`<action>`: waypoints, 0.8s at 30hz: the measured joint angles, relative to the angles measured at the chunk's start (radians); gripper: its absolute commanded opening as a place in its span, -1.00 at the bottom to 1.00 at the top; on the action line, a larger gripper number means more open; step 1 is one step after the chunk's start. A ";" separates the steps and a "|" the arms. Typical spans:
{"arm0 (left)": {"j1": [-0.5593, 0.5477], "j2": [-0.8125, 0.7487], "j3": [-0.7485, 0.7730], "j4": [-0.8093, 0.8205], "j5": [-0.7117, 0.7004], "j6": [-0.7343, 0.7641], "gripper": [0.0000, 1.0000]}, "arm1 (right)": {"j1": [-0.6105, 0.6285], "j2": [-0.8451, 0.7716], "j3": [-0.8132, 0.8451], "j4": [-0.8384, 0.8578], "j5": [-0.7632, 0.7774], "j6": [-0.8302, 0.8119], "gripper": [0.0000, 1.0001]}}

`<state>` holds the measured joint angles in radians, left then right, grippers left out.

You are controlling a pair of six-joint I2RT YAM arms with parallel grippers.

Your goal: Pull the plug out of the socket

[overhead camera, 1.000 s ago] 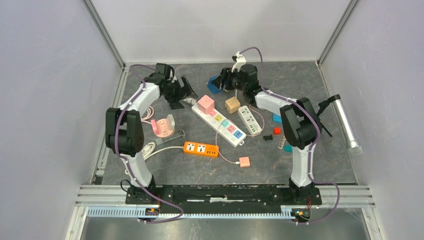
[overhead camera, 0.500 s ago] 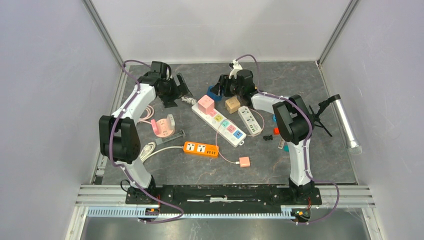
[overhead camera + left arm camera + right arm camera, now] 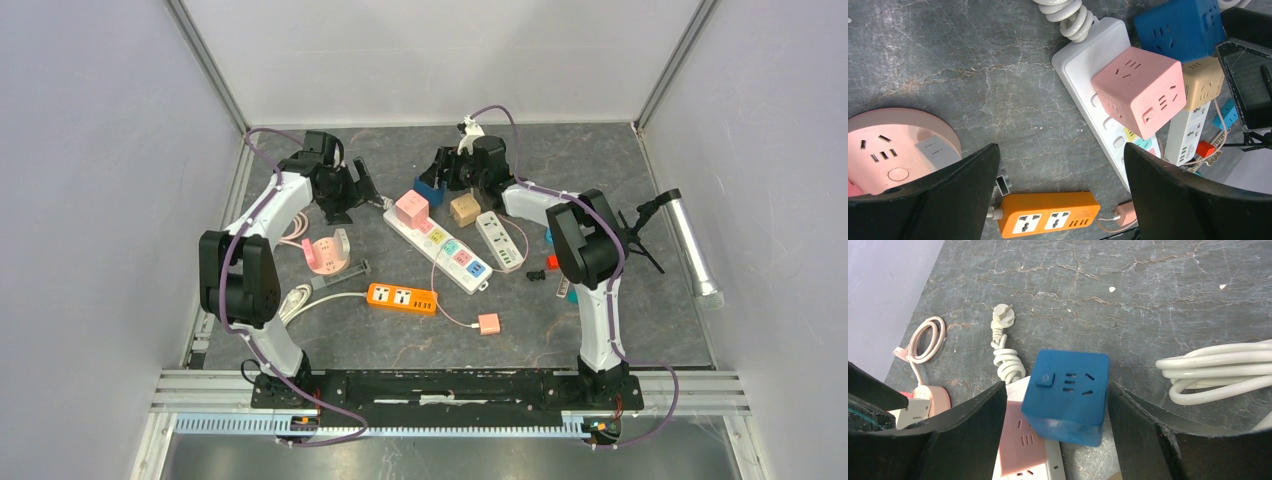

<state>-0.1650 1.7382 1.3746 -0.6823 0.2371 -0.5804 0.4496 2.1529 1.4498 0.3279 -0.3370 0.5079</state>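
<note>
Now R gripper [image 3: 1055, 390] is closing in, jaws spread wide, straddling blue cube adapter [image 3: 1068, 385] beside white power strip [image 3: 1083, 60] end; L gripper [image 3: 1060, 155], also released, is hovering nr pink cube adapter [image 3: 1138, 92]. Grasp still pending.

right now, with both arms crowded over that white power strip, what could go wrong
Nothing holds down the white power strip, so pulling the pink cube plugged into it could lift the whole strip.
The blue cube sits between the right fingers, close beside the pink cube, so the two arms might collide there.
The left fingers, spread wide, could snag the coiled cord.
</note>
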 measured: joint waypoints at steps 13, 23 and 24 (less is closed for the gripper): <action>0.000 0.000 -0.009 -0.001 -0.003 0.000 1.00 | 0.000 -0.071 -0.007 -0.024 0.027 -0.061 0.77; 0.005 0.000 -0.023 -0.001 -0.060 -0.001 1.00 | 0.054 -0.262 -0.090 -0.007 -0.008 -0.229 0.88; 0.007 0.000 -0.024 -0.001 -0.063 -0.001 1.00 | 0.069 -0.265 -0.093 -0.014 -0.007 -0.249 0.88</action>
<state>-0.1581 1.7382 1.3506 -0.6830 0.1741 -0.5812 0.5186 1.8877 1.3567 0.3138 -0.3443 0.2584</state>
